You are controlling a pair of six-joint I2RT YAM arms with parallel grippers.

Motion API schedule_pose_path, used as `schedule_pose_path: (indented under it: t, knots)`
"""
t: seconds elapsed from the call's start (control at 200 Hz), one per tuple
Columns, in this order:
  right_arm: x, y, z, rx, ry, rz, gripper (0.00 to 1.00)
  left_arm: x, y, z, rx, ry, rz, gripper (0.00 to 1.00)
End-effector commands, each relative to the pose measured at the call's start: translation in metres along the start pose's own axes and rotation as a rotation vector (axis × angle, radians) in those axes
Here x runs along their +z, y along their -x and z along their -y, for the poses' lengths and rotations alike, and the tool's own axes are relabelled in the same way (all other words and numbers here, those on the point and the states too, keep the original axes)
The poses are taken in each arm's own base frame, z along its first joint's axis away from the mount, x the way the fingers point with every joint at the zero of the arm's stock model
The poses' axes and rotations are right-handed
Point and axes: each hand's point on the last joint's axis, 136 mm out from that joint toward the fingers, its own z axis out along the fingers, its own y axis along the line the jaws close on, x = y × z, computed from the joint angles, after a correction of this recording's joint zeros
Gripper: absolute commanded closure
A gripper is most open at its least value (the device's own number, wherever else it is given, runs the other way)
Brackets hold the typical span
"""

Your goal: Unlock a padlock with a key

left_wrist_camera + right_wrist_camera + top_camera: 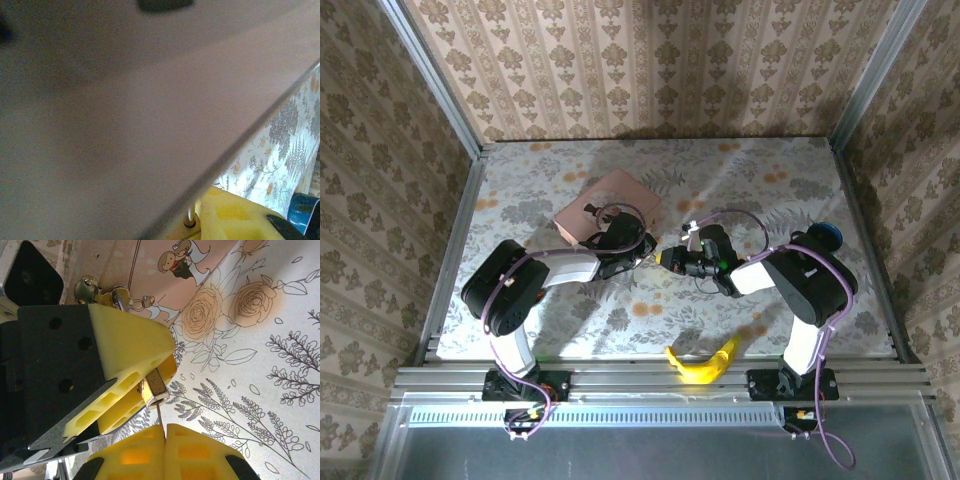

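Near the middle of the table (800, 180), just off the near corner of the pink tin (610, 205), the two arms meet tip to tip. The left gripper (162, 367) has its yellow fingers (130, 345) partly closed on the padlock (154, 382), a small brass body pinched near their tips. The right gripper (164, 432) is pressed fully together on the key (159, 412), of which only a thin silver shaft pokes out.

That shaft is the relation that matters. In the right wrist view it runs straight from the right fingertips to the end face of the padlock, its long axis in line with the lock body. The padlock lies directly ahead of the right fingers, very close. The key's tip meets the lock (how deep it sits I cannot tell).

The coming move looks like a twist about that axis — any sideways drift could bend the shaft or pull it out.
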Motion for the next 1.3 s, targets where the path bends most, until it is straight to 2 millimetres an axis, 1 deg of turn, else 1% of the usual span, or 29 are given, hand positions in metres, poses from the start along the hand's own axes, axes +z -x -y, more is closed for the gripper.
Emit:
schedule_pose_path:
  t: [0.0,0.16,0.275,0.44,0.585,0.78,1.04,1.295]
  knots:
    - [0.002,0.033,-0.052,-0.073,0.160,0.083,1.00,0.001,-0.065,-0.010,-0.085,0.006,-0.285,1.00]
    - [0.008,0.044,-0.052,-0.034,0.209,0.105,1.00,-0.001,-0.067,-0.011,-0.075,0.012,-0.293,1.00]
    - [0.007,0.054,-0.054,0.000,0.254,0.123,1.00,-0.001,-0.068,-0.013,-0.073,0.014,-0.298,1.00]
    - [0.008,0.059,-0.057,0.023,0.276,0.123,1.00,0.001,-0.072,-0.011,-0.071,0.009,-0.309,1.00]
    - [0.008,0.055,-0.055,-0.003,0.228,0.122,1.00,0.003,-0.075,-0.009,-0.067,0.006,-0.322,1.00]
    - [-0.003,0.047,-0.051,-0.041,0.170,0.117,1.00,0.001,-0.072,-0.011,-0.075,0.010,-0.301,1.00]
    - [-0.010,0.029,-0.033,-0.035,0.096,0.089,1.00,0.000,-0.069,-0.016,-0.118,0.006,-0.282,1.00]
    - [-0.014,0.018,-0.024,-0.008,0.093,0.083,1.00,0.000,-0.069,-0.021,-0.136,0.016,-0.281,1.00]
